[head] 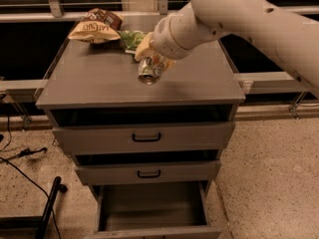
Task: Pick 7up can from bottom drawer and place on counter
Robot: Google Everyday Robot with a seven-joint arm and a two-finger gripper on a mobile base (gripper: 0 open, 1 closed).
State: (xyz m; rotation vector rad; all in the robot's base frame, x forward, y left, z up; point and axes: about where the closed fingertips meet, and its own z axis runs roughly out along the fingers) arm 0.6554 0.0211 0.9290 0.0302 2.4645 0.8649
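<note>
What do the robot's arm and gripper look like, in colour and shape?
The arm is thick and rounded, with a smooth cream-white shell, small dark dots on its upper segment and a ringed wrist. No cables show. The gripper, over the counter at the 7up can, has pale yellowish fingers.

Snack bag (pixel 94 28) lbl: "LATE JULY".

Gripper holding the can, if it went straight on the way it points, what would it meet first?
Probably the counter: the gripper, shut on the 7up can, points down toward the camera, so the can's end would touch the grey top near its middle. Depth is unclear.
</note>
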